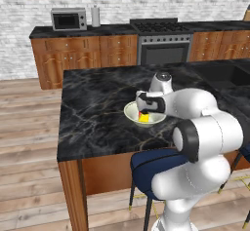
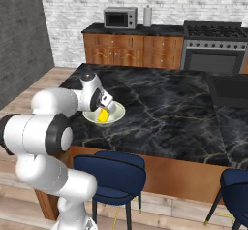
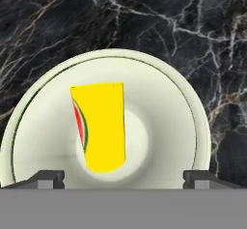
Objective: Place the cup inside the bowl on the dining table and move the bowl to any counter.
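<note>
Arm bent low, claw (image 3: 123,178) spread wide, empty.

The bowl (image 3: 164,126) is cut off at the hand view's bottom edge, behind the fingers (image 3: 48,178)

Two cameras sit behind the arm, one at its left and one at its right, both looking forward and down across the table (image 1: 93,113) toward the far wall. They share the bowl (image 1: 131,111). The hand camera looks down into it from close above.
</note>
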Controlling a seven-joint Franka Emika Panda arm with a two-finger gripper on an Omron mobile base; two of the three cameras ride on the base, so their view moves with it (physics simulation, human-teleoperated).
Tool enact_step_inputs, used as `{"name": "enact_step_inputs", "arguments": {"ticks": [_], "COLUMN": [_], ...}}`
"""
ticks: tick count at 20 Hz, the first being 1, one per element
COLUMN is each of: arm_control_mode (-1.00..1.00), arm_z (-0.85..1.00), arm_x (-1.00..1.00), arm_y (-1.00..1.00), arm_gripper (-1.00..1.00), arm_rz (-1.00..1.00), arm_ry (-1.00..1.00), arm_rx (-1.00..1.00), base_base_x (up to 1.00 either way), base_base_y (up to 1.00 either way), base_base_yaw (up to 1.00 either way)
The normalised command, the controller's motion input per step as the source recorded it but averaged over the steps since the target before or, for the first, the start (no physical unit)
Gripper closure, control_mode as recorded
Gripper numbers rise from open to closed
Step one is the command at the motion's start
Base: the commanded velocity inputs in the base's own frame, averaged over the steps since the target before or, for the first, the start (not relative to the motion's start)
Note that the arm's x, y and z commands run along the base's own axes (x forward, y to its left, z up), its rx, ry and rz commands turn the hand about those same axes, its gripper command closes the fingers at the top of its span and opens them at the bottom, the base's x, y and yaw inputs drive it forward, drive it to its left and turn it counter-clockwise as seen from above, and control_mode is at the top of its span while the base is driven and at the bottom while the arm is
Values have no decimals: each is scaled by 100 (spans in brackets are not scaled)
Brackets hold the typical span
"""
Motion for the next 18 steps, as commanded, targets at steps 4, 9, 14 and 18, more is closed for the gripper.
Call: {"name": "enact_step_inputs", "arguments": {"ticks": [4, 9, 14, 18], "arm_control_mode": [-100, -100, -100, -100], "arm_z": [6, 11, 7, 0], "arm_x": [-44, -35, -6, 28], "arm_y": [-5, -22, -49, -75], "arm_gripper": [-100, -100, -100, -100], "arm_rz": [0, 0, 0, 3], "arm_ry": [0, 0, 0, 0], "arm_rx": [0, 0, 3, 10], "base_base_x": [0, 0, 0, 0], "base_base_y": [0, 0, 0, 0], "base_base_yaw": [0, 0, 0, 0]}}
